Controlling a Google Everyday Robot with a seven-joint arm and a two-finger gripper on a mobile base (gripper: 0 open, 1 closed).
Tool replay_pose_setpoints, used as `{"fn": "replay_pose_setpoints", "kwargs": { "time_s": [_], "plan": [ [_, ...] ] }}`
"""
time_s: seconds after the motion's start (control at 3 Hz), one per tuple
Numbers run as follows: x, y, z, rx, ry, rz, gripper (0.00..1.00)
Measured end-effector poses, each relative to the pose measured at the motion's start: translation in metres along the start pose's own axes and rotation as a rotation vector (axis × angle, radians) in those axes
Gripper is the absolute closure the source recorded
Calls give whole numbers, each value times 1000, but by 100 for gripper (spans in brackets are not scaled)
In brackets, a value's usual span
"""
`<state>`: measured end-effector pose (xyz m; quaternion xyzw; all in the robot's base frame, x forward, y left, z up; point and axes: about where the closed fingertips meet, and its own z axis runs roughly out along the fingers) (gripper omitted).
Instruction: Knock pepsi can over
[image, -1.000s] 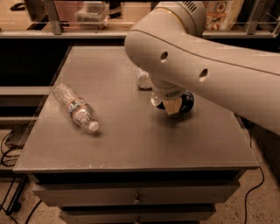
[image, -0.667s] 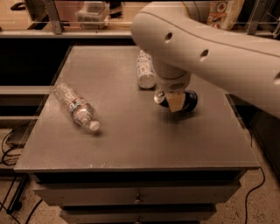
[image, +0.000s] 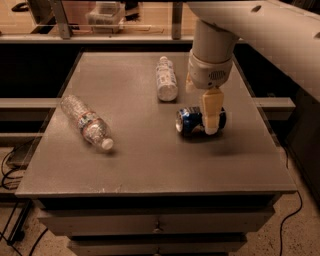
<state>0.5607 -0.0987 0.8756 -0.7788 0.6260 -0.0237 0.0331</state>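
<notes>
1. Pepsi can (image: 192, 121) is found directly under and partly behind the pincer (image: 210, 119), which is lowered from above over the can's right-hand half. Contact looks likely but cannot be confirmed. The pincer is open.
2. The can is seen lying on its side on the tabletop (image: 145, 160), right of the middle. Its long axis runs roughly left to right across the view. The silver end is turned to the left, and the other end shows to the right of the pincer's finger.
3. A dark navy body is shown, with a paler blue-and-white patch of marking near the silver end; the logo itself cannot be made out.
4. Since the can is already down, the task is judged essentially done. A straight upward lift is called for, because a sideways nudge could roll the can toward the near or far edge.
5. Farther out, one clear water bottle (image: 166, 79) is laid flat beyond the can, near it but apart. A second water bottle (image: 86, 121) is laid well apart on the left.
</notes>
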Motion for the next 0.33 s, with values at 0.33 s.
{"fn": "replay_pose_setpoints", "kwargs": {
  "time_s": [0.33],
  "plan": [
    [-17,-3,-13,0,-84,-11,0]
  ]
}}
